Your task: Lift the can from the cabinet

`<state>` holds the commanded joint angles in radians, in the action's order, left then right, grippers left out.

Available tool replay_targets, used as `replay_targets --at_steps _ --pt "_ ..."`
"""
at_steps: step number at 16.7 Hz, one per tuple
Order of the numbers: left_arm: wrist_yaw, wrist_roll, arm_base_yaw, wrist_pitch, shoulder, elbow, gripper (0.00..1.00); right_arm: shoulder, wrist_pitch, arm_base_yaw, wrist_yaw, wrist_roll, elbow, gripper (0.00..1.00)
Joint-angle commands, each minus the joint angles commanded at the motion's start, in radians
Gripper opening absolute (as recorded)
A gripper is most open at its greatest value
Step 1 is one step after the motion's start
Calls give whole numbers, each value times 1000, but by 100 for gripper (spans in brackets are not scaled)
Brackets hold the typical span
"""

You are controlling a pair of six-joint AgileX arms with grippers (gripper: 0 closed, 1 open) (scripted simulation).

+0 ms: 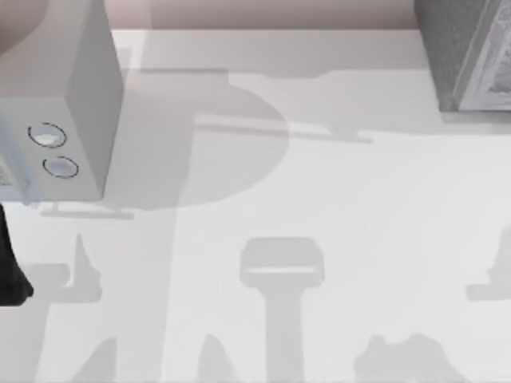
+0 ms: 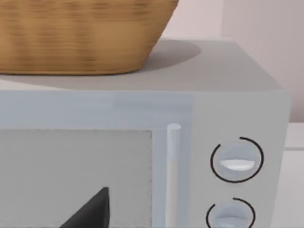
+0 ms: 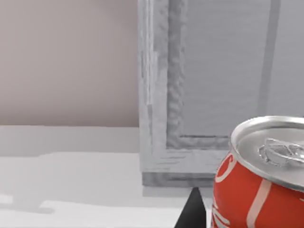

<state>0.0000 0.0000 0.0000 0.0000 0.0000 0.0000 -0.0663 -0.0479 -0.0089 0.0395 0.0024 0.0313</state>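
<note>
Showing beside the right gripper's one visible dark fingertip (image 3: 192, 209) in the right wrist view, the can (image 3: 259, 175) is red with white curved lettering, a cylinder with a silvery metal lid and pull tab. It is tilted in that view. Whether the right gripper has hold of the can, or how far it is open, I cannot tell. Behind the can stands the cabinet (image 3: 213, 90), a grey box with a rough, grainy frame around a flat, finely ribbed panel; its base rests on the pale tabletop (image 3: 71, 175), and a plain pinkish wall (image 3: 66, 61) rises beyond.

In the top view the cabinet (image 1: 467, 52) sits at the tabletop's far right corner, its grey top speckled. The tabletop (image 1: 319, 199) is smooth and whitish, crossed by soft shadows.

The left arm (image 1: 9, 263) is a dark shape at the left edge in the top view. In the left wrist view a black pointed finger (image 2: 92, 211) shows before a microwave (image 2: 228, 109); how far this gripper is open I cannot tell. The microwave is a light grey box with a slim vertical handle (image 2: 172, 175) and two round knobs (image 2: 236, 160). A woven wicker basket (image 2: 80, 35), tan and round-bellied, sits on top of it. In the top view the microwave (image 1: 76, 104) stands at the left.
</note>
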Motion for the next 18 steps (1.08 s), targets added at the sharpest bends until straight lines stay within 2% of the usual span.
replay_targets --at_steps 6,18 --pt "0 0 0 0 0 0 100 -396 -275 -82 224 4 171 0" --pt "0 0 0 0 0 0 100 -1698 -1068 -348 872 22 657 0"
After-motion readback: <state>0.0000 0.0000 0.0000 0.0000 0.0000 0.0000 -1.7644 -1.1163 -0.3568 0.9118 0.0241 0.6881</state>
